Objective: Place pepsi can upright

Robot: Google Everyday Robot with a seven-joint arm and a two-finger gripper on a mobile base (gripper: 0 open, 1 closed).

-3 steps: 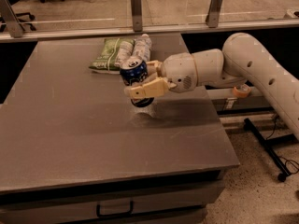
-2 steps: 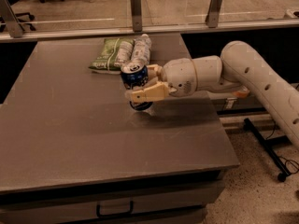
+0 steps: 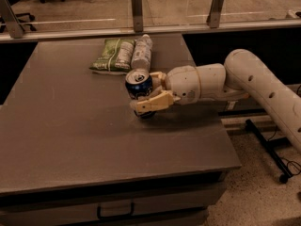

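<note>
Aluminium, dark blue with a silver top rim: pepsi can [image 3: 138,85], upright, mid-table toward the right edge. Gripper [image 3: 144,93] around it, cream plastic fingers [image 3: 154,102] opening at its sides. The near finger leaves the can's base in view, but contact with the matte grey table [image 3: 66,135] is unclear. Behind lie a clear plastic bottle [image 3: 142,53] and a crinkled green bag [image 3: 110,55], side by side.
</note>
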